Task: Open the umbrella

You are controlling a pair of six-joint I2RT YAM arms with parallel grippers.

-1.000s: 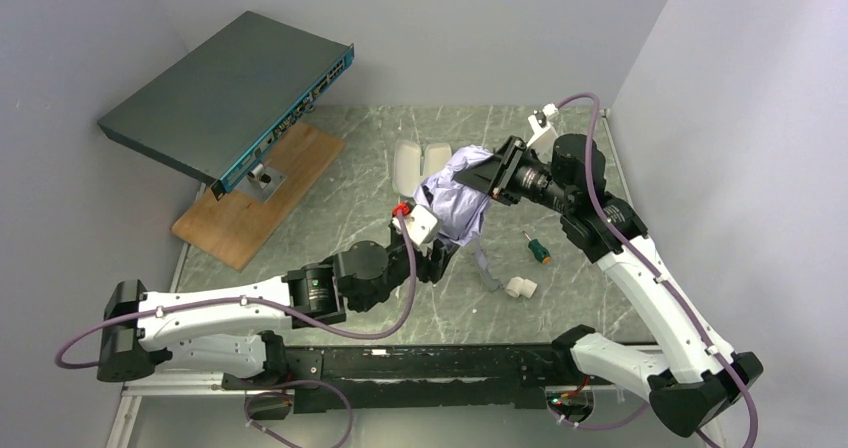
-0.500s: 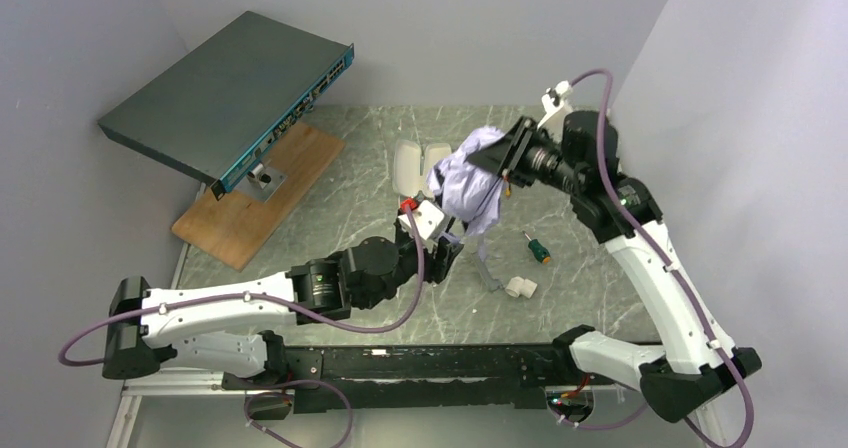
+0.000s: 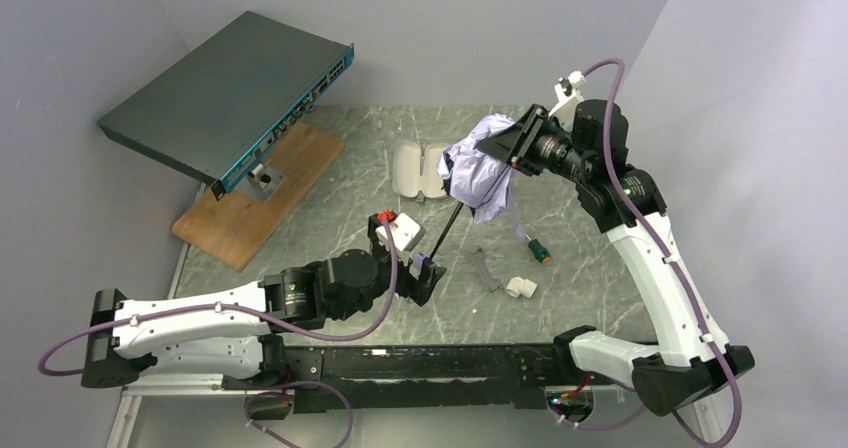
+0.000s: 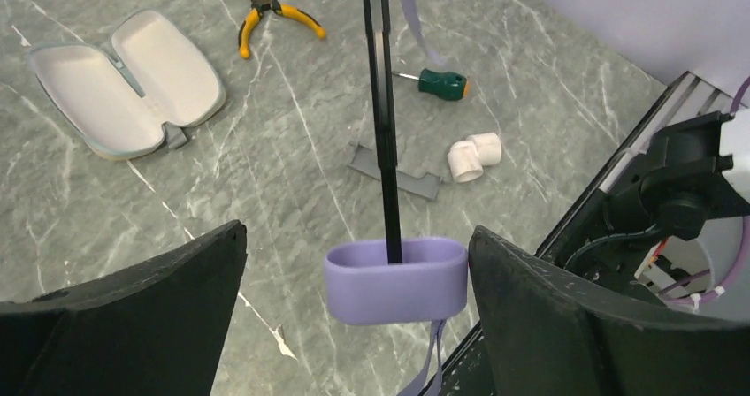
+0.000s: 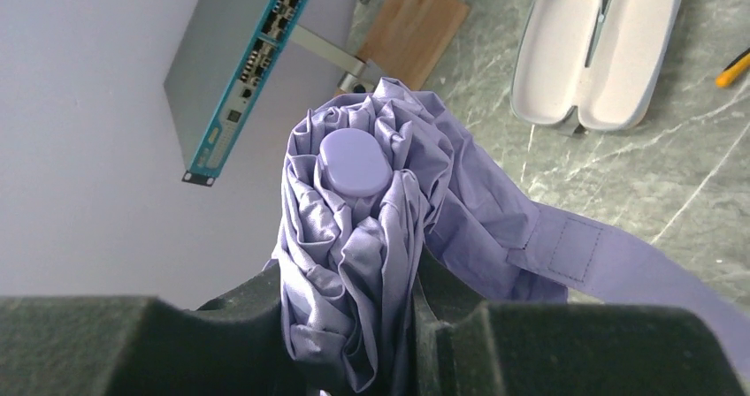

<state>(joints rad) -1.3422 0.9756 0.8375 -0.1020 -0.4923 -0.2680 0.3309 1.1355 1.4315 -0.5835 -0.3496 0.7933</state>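
Fabric of the umbrella (image 3: 478, 173) hides much of the right end effector (image 5: 350, 315).

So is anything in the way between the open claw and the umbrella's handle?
Nothing visible is. The umbrella handle hangs between the open fingers of the left gripper, with no other object in that gap.

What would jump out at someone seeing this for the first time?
A bunched lavender umbrella is clamped aloft in the right claw, toward the back right. Its thin black shaft runs down to the handle, sitting free inside the open left claw. At far left, a grey network switch tilts on a stand.
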